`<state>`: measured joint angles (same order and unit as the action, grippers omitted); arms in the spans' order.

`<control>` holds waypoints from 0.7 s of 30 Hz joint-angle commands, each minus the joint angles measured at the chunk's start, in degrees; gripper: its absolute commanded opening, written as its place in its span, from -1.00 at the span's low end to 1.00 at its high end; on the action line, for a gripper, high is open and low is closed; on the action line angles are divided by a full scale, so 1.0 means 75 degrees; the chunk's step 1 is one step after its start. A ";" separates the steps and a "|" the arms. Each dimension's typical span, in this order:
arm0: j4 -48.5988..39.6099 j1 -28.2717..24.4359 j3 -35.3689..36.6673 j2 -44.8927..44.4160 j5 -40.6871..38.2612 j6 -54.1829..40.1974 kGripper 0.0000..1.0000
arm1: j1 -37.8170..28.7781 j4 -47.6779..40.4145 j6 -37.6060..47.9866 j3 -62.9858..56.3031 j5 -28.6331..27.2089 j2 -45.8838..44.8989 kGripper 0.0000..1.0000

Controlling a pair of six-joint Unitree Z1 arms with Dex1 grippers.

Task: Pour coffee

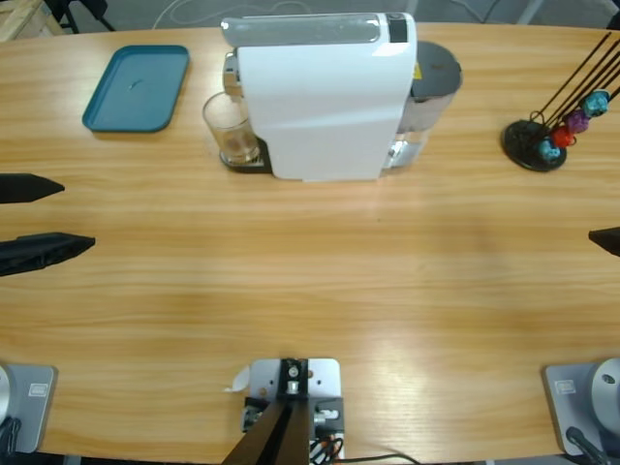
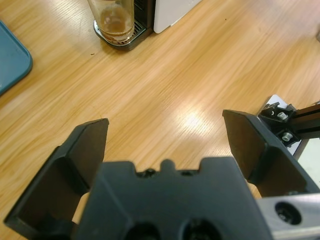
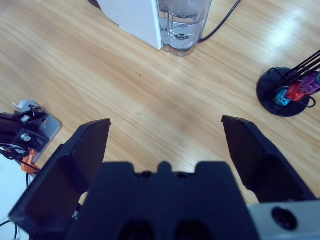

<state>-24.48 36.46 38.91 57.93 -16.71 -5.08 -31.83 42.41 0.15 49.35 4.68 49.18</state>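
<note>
The coffee [image 2: 114, 25] is a shallow brown layer in the bottom of a clear glass [image 1: 231, 128], which stands on the small dark drip tray [image 2: 120, 40] under the spout of the white coffee machine [image 1: 325, 97], near the far edge of the desk [image 1: 320, 281]. Both arms are well apart from it. The left gripper [image 2: 165, 145] hangs over bare wood with its fingers [image 2: 85, 150] spread wide and nothing between them; the right gripper [image 3: 167, 145] is likewise released and empty, facing the machine's water tank [image 3: 182, 25] and the capsule stand [image 3: 287, 92].

The main risks lie in the approach. The glass sits just beside the machine's front, so a finger coming in wide could strike the housing or nudge the glass off the tray. It looks smooth and tall, so a grip taken too high or too lightly may let it slip or tip when lifted. The teal tray [image 1: 136, 87] is near the glass and could be clipped by the left arm.
</note>
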 commanded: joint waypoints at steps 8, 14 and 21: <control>0.0805 0.0705 -0.0747 0.0047 0.0595 0.0349 1.00 | 0.0143 -0.0007 0.0041 -0.0148 -0.0080 0.0357 0.99; 0.0311 0.0623 -0.0407 -0.0347 0.0916 0.0579 1.00 | 0.0155 -0.0018 0.0074 -0.0181 -0.0125 0.0266 1.00; 0.0449 0.0623 -0.0477 -0.0103 0.0878 0.0804 1.00 | 0.0150 -0.0039 0.0067 -0.0195 -0.0137 0.0181 1.00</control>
<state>-21.91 41.04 36.03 55.66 -10.40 -0.97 -31.78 42.41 0.15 49.35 4.68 50.85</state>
